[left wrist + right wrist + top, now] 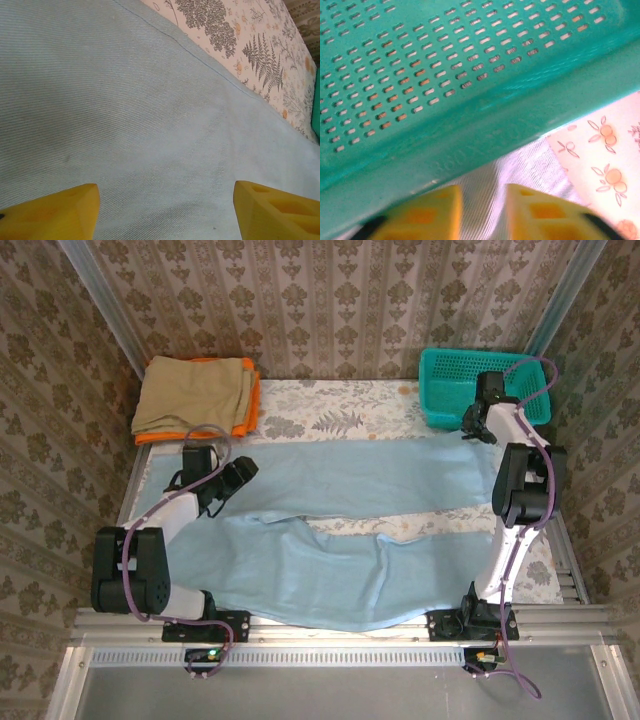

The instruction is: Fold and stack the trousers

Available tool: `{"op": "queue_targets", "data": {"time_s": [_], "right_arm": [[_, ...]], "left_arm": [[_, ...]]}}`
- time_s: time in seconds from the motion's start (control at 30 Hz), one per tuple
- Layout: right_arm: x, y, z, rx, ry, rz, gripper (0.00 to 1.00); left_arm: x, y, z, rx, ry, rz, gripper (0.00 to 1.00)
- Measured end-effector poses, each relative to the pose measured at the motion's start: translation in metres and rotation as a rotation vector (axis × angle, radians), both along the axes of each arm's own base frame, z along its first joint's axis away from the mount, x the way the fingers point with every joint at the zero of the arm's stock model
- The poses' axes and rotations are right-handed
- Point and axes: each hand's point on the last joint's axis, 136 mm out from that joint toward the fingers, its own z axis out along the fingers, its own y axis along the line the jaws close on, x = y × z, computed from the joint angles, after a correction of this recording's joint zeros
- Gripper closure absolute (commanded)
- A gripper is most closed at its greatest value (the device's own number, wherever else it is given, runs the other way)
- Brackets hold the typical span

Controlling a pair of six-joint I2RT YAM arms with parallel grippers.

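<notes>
Left end effector (165, 192), spread wide, is hovering over the trousers (340, 530), well apart from the basket (440, 390). Right end effector (484, 200), narrowly parted, is sitting at the basket's near wall above pale cloth; contact is unclear. The trousers are lying flat on the worktop (330, 420), long axis crosswise, legs pointing toward the basket.

Top view is brightly and evenly lit from overhead and sharp throughout. Short soft shadows are thrown beside the arms (170, 525) onto the trousers (330, 480). No glare is noted there. In the left wrist view flat, slightly dimmer light is recorded. The cloth weave is resolved crisply and the left fingers (55, 212) are rendered soft at the bottom edge. Right wrist view is softer overall: right fingers (427, 215) blurred, cloth between them blown out to white-lilac, faint sheen seen on the basket (470, 75) wall.
</notes>
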Motion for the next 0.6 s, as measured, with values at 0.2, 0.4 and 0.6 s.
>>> {"op": "queue_targets", "data": {"time_s": [0.2,0.4,0.6], "right_arm": [[-0.012,-0.004,0.000,-0.002,0.044,-0.066,0.42],[-0.060,0.014,0.006,0.061,0.055,-0.098,0.63],[-0.117,0.099,-0.018,0.188,0.161,0.070,0.78]], "left_arm": [[0.000,-0.002,0.013,-0.004,-0.036,-0.005,0.27],[-0.001,-0.005,0.027,-0.006,-0.077,-0.012,0.27],[-0.010,-0.012,0.028,0.005,-0.065,-0.025,0.25]]}}
